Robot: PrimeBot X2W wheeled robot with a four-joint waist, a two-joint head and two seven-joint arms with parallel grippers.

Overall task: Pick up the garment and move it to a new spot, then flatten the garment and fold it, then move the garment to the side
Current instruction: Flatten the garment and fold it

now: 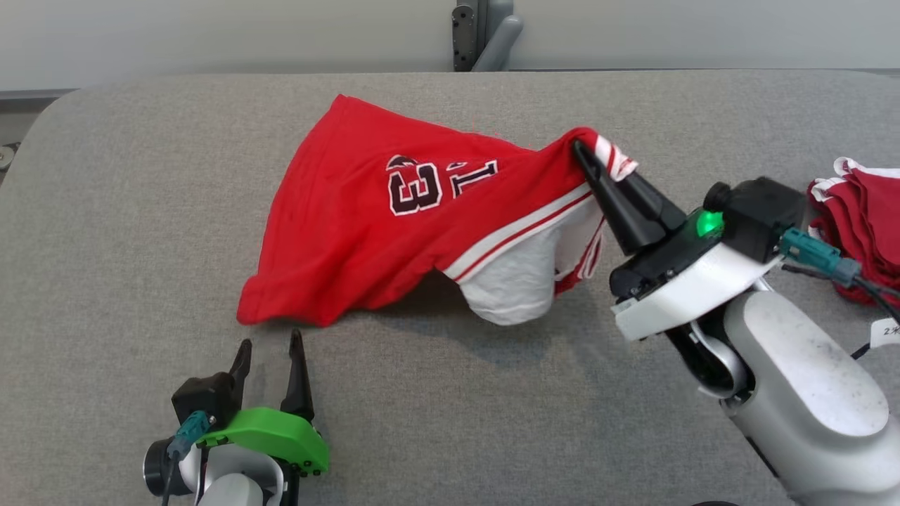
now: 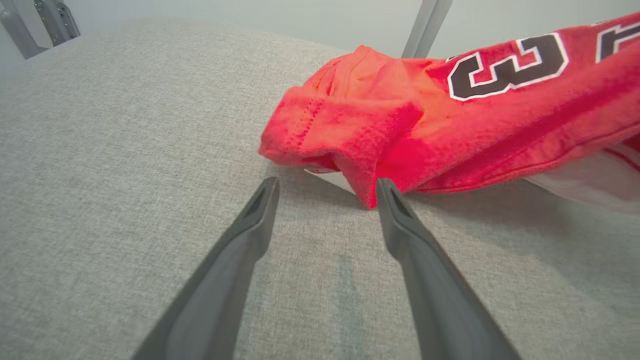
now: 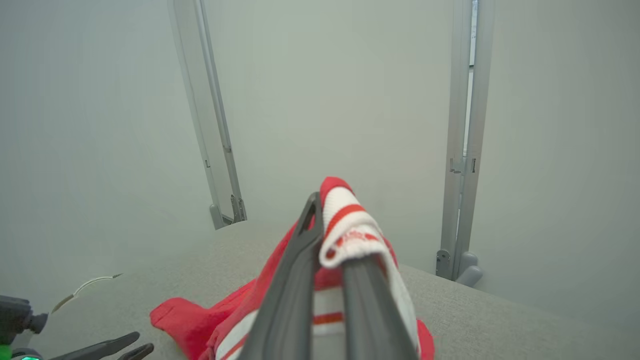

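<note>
Right gripper (image 1: 598,156) pinched tight on the striped edge of the red garment (image 1: 394,232); that side is held up off the grey table (image 1: 140,211).

Garment: red jersey with a black-and-white number, white-and-red striped trim, pale inner side showing underneath. It lies mid-table. The right end hangs from the closed right fingers, and the trim folds over one fingertip in the right wrist view. The near-left corner rests on the table surface. Left gripper (image 1: 270,339) is low at the near left, jaws spread wide, holding nothing. Its tips are just short of that resting corner. In the left wrist view one fingertip sits right at the hem; cannot tell if it touches. A pile of red clothes (image 1: 865,218) lies at the table's right edge, apart from the jersey.
</note>
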